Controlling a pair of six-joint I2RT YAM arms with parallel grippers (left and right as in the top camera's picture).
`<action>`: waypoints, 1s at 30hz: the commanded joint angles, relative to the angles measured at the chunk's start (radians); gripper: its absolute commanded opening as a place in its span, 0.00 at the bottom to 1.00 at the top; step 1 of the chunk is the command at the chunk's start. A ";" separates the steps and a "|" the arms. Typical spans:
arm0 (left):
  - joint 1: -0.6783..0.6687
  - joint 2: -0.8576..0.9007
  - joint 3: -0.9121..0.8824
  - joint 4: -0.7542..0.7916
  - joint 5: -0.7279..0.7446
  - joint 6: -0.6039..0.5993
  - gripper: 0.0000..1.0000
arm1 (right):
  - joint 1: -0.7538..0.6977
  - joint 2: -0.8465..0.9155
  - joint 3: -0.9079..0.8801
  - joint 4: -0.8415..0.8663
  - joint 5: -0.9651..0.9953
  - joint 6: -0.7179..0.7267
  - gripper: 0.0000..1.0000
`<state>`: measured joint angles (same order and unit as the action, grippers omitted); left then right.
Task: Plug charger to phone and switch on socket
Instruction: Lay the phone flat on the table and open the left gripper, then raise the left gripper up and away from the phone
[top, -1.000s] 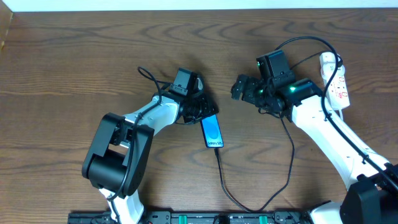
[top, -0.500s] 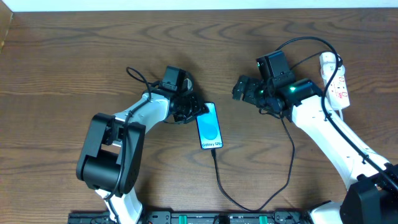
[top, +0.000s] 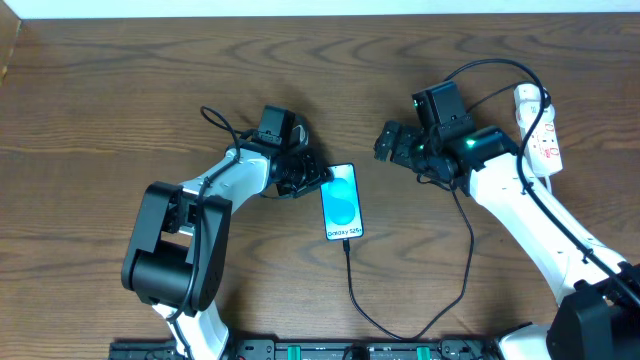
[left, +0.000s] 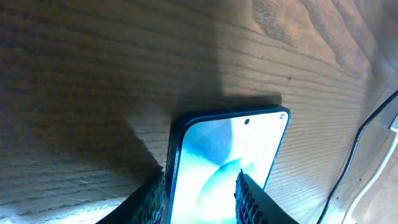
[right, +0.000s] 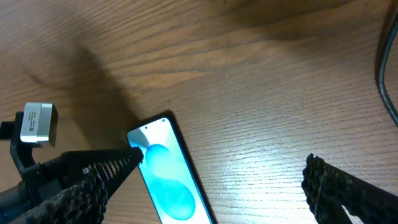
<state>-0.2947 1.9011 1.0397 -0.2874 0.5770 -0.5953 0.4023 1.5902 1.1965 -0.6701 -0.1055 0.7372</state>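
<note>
The phone (top: 341, 202) lies screen-up on the table, its blue screen lit and its text end toward me. My left gripper (top: 305, 176) is part open at the phone's far-left end. In the left wrist view one finger lies over the screen (left: 211, 168) and the other presses the left edge, with the phone's edge between them. The charger (top: 357, 295), a thin black cable, meets the phone's near end and loops right. My right gripper (top: 390, 142) hangs open right of the phone (right: 166, 171), nothing in the right gripper (right: 222, 160). The socket (top: 541, 128) lies at far right.
The black cable (top: 490, 64) arcs behind the right arm toward the white strip. The right arm's white link (top: 530, 215) crosses the table's right side. The left arm's base (top: 244, 351) stands at near left. A cable stretch shows in the right wrist view (right: 384, 81).
My left gripper swung left with the phone, turning it slightly, then eased it a little back to the right. The right arm has not moved.
</note>
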 joint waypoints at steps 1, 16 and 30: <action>0.011 0.045 -0.030 -0.026 -0.126 0.039 0.38 | -0.002 -0.015 0.006 -0.006 0.018 -0.014 0.99; 0.126 -0.063 -0.027 -0.100 -0.161 0.219 0.38 | -0.002 -0.015 0.006 -0.026 0.029 -0.014 0.99; 0.146 -0.479 -0.027 -0.330 -0.590 0.378 0.39 | -0.002 -0.015 0.006 -0.026 0.040 -0.013 0.99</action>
<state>-0.1516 1.5051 1.0176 -0.6014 0.0956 -0.2596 0.4023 1.5902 1.1965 -0.6937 -0.0811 0.7372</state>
